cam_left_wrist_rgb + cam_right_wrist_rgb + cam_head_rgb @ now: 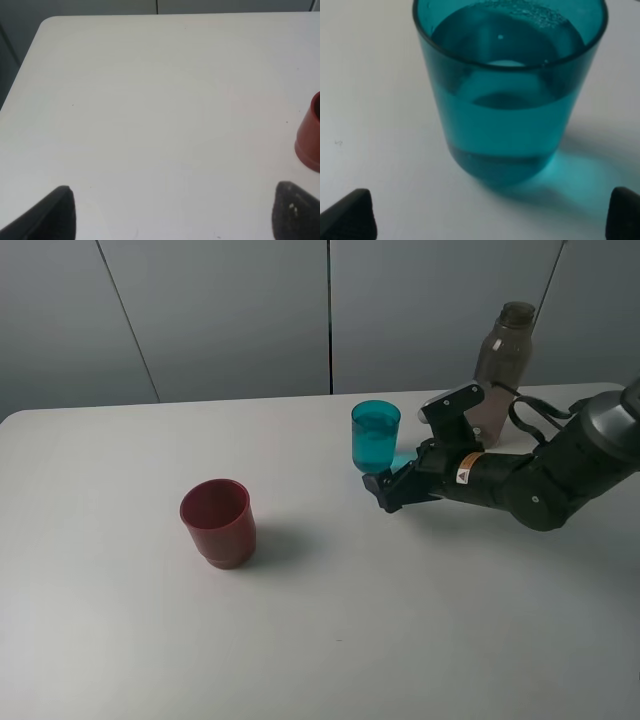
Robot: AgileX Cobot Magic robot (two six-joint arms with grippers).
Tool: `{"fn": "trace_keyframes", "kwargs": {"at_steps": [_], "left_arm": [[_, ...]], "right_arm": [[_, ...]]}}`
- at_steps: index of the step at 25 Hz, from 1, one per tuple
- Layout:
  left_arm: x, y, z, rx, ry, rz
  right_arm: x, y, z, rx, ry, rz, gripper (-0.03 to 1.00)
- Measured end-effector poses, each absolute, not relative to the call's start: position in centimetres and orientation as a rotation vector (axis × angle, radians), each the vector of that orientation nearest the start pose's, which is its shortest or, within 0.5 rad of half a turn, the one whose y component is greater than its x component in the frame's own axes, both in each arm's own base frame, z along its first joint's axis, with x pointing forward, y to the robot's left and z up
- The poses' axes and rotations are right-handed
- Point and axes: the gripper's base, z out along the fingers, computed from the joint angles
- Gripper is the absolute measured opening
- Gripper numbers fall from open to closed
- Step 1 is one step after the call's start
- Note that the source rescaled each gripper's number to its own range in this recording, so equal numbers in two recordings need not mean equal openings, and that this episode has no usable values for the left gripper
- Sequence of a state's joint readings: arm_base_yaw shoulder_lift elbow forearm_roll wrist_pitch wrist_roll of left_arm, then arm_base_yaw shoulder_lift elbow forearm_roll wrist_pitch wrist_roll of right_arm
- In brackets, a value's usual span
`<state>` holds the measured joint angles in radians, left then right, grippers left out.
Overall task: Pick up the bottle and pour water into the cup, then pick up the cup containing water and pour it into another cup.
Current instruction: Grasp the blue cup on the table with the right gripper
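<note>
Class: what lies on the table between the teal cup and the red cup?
Nothing: the high view shows only bare table between the teal cup and the red cup.

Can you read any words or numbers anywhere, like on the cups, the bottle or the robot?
Sticker on the right arm: a tiny warning triangle sign; any print on it is too small to read.
Teal cup, red cup, bottle: no words or numbers show on them.
So there is nothing here that can actually be read.
</note>
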<state>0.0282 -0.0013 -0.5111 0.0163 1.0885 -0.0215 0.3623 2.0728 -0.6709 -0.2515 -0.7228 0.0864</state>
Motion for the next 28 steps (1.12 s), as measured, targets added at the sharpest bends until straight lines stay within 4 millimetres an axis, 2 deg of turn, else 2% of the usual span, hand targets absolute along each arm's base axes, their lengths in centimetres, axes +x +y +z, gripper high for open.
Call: {"fn": "trace_keyframes", "kwargs": {"at_steps": [13,21,28], "left_arm": [[-0.8,0.1,27.8,-0.052,2.059,0.024],[-0.8,0.1,27.8,-0.052,2.059,0.024],[-0.8,0.1,27.8,-0.052,2.059,0.024]], "right_arm": [[33.1,13.8,5.1,-0.500,2.094,0.310,0.97],[34.5,14.2,5.8,-0.473,2.052,0.306,0.97],[34.6,14.3,5.9,-0.482,2.043,0.307,0.97]]}}
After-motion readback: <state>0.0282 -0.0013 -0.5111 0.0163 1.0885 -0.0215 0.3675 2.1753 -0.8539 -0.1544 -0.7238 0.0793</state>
